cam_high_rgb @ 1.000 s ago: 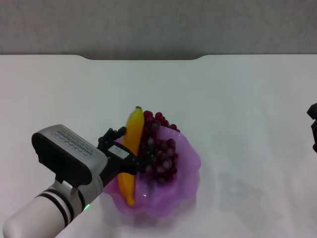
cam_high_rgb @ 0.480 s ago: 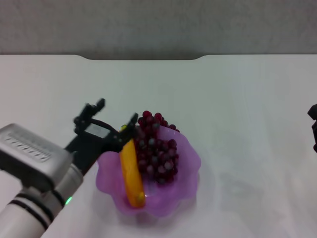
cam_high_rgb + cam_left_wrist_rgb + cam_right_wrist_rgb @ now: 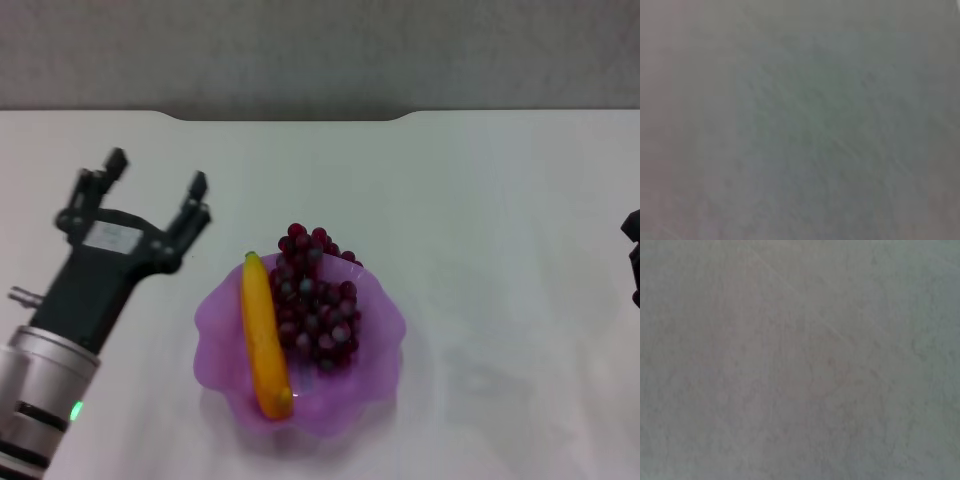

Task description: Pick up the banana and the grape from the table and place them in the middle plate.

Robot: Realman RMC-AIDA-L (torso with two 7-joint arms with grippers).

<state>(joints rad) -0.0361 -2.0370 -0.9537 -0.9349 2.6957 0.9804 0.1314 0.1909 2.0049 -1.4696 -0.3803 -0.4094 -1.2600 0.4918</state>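
One banana (image 3: 263,338) and one bunch of grape (image 3: 316,298) lie side by side inside the single middle plate (image 3: 385,335), the banana along the plate's left half with its greenish stem end toward the far rim, the grapes touching it on the right and reaching just past the far rim. The plate sits on the white table (image 3: 500,220). The left gripper (image 3: 155,188) hangs over bare tabletop to the left of the plate, its two fingers spread apart and holding nothing, while the right gripper (image 3: 632,258) shows only as a dark sliver at the right edge, its fingers not discernible.
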